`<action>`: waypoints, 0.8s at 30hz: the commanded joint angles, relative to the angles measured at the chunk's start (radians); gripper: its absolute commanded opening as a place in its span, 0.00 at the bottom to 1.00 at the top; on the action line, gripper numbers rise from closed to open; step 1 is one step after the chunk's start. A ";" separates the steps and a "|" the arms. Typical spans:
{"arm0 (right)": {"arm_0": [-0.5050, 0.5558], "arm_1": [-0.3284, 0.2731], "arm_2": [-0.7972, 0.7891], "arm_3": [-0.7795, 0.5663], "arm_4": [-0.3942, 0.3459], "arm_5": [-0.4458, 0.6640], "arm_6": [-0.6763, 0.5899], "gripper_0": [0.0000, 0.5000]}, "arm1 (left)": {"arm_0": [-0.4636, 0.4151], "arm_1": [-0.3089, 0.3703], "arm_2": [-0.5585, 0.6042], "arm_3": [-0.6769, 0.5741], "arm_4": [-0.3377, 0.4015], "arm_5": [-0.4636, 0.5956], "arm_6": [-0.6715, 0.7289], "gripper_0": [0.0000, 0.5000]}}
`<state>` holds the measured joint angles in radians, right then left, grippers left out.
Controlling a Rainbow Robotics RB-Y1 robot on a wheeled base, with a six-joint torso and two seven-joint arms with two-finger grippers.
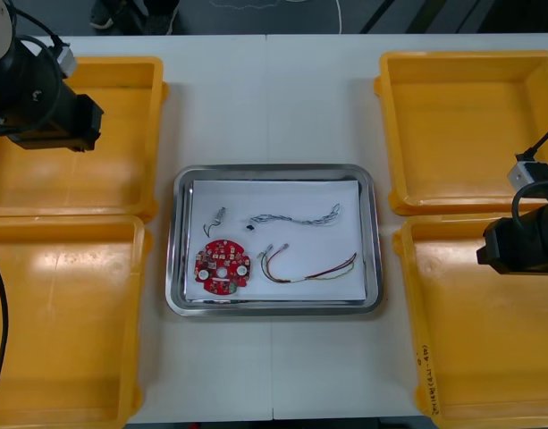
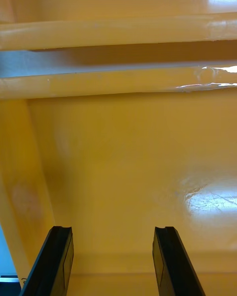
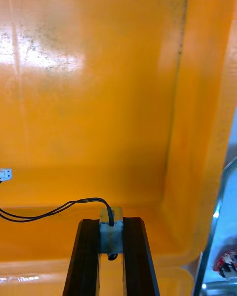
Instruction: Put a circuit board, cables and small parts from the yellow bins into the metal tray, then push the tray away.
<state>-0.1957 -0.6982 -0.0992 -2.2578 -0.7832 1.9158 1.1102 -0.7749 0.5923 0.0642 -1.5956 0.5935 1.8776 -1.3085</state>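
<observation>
My left gripper [image 3: 110, 223] is shut on the pale connector at one end of a black cable [image 3: 49, 211], well above the floor of the far left yellow bin [image 3: 98, 103]. The cable hangs in the air, with a white plug [image 3: 5, 174] at its other end. In the front view the left arm [image 1: 46, 103] hangs over that bin [image 1: 155, 134]. The metal tray [image 1: 179, 295], white inside, holds a red circuit board [image 1: 222, 266], a blue and white cable [image 1: 296, 217], a red and yellow cable [image 1: 309, 266] and a small metal part [image 1: 217, 217]. My right gripper [image 2: 112, 232] is open over bare bin floor.
The right arm [image 1: 524, 241] sits over the near right bin [image 1: 408, 313], behind which stands the far right bin [image 1: 385, 134]. The near left bin [image 1: 135, 313] lies in front of the left arm. The tray's rim [image 3: 217, 217] shows just past the left bin's wall.
</observation>
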 commanded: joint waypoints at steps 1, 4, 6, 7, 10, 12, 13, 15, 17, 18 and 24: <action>0.019 0.009 0.013 -0.029 -0.005 0.004 0.056 0.93 | -0.043 0.029 -0.072 -0.093 0.025 0.037 0.247 0.00; 0.019 0.009 0.013 -0.029 -0.011 0.004 0.062 0.93 | -0.043 0.014 -0.101 -0.127 0.032 0.042 0.301 0.00; 0.019 0.009 0.013 -0.029 -0.016 0.004 0.065 0.94 | -0.049 -0.002 -0.127 -0.150 0.037 0.042 0.338 0.00; 0.019 0.009 0.013 -0.029 -0.018 0.004 0.065 0.93 | -0.049 -0.005 -0.135 -0.156 0.039 0.042 0.344 0.00; 0.022 0.008 0.013 -0.029 -0.022 0.004 0.054 0.94 | -0.067 -0.023 -0.179 -0.167 0.048 0.042 0.374 0.00; 0.030 0.006 0.013 -0.029 -0.025 0.004 0.053 0.93 | -0.086 -0.045 -0.213 -0.167 0.054 0.042 0.382 0.00; 0.030 0.008 0.013 -0.029 -0.027 0.004 0.051 0.93 | -0.089 -0.051 -0.219 -0.167 0.054 0.042 0.385 0.00; 0.035 0.008 0.013 -0.029 -0.031 0.004 0.051 0.93 | -0.095 -0.083 -0.241 -0.167 0.043 0.042 0.393 0.00; 0.035 0.008 0.013 -0.029 -0.038 0.004 0.059 0.93 | -0.098 -0.114 -0.250 -0.167 0.026 0.042 0.397 0.00; 0.036 0.008 0.013 -0.029 -0.048 0.004 0.062 0.93 | -0.101 -0.134 -0.256 -0.167 0.012 0.042 0.397 0.00; 0.039 0.009 0.015 -0.032 -0.094 0.004 0.068 0.93 | -0.104 -0.210 -0.302 -0.165 -0.035 0.042 0.403 0.00</action>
<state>-0.1720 -0.6981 -0.0991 -2.2579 -0.8626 1.9158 1.1126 -0.8251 0.4368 -0.1952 -1.7289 0.5881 1.9110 -0.9085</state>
